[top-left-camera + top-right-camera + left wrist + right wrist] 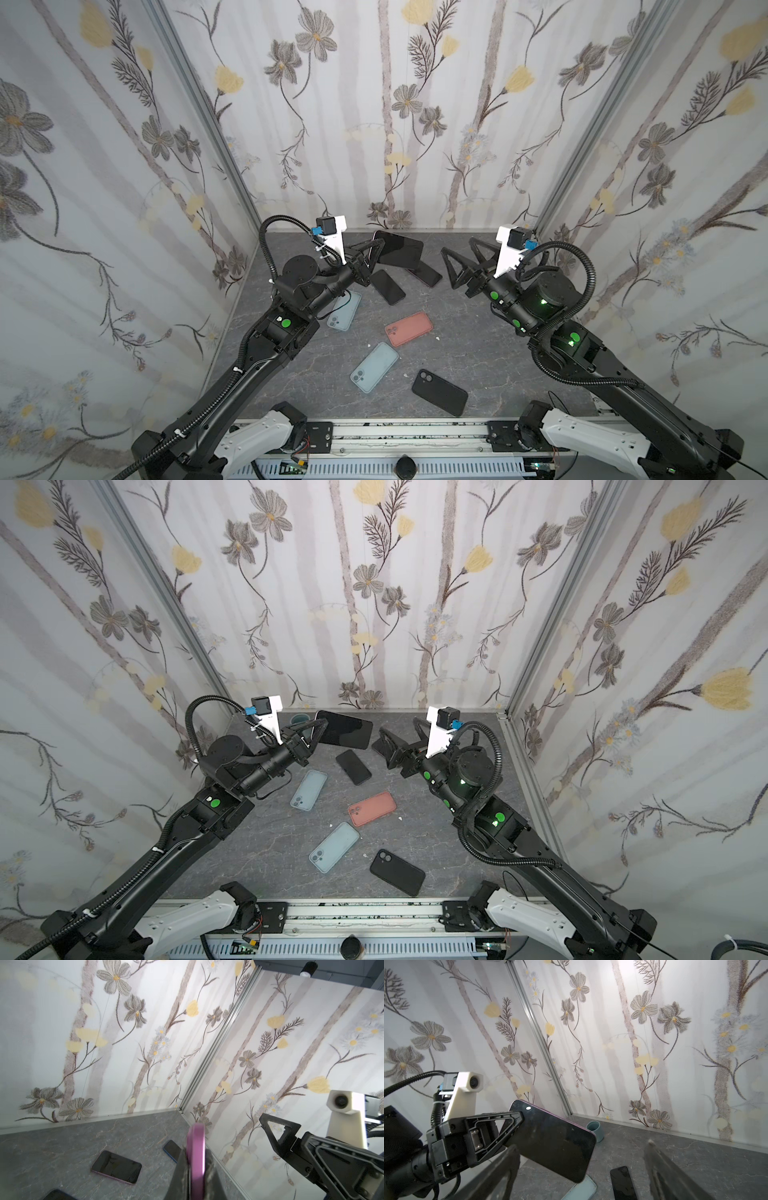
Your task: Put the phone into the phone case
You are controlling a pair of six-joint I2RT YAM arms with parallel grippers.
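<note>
**A:** Main item?
**B:** Phone point(401, 250): dark screen, pink-purple rim. It is held clear of the table near the back wall, with the screen facing the right arm. The left gripper point(376, 250) is clamped on one end.

**A:** The other pincer?
**B:** Right gripper point(457, 246): jaws apart, nothing between them. It is near the phone's free end, not touching.

**A:** Cases?
**B:** Four, lying flat with camera openings visible.
- Pale blue case point(374, 368), centre.
- Second pale blue case point(345, 311), partly under the left arm.
- Salmon case point(409, 328), just right of centre.
- Black case point(439, 392), nearest the front rail point(415, 434).

**A:** Loose phones?
**B:** A black phone point(387, 286) lies screen up, below the held one. A purple-edged phone point(428, 276) is partly hidden behind it.

**A:** Surface and room?
**B:** Table point(465, 357): dark grey stone pattern, pale veins, a few white flecks. Walls point(395, 104) on three sides: white paper with grey and yellow flowers. Aluminium corner posts point(208, 118). A small blue-grey cup point(595, 1129) stands by the back wall.

**A:** Markings?
**B:** Plain green round stickers point(286, 322) on the arm joints.
</note>
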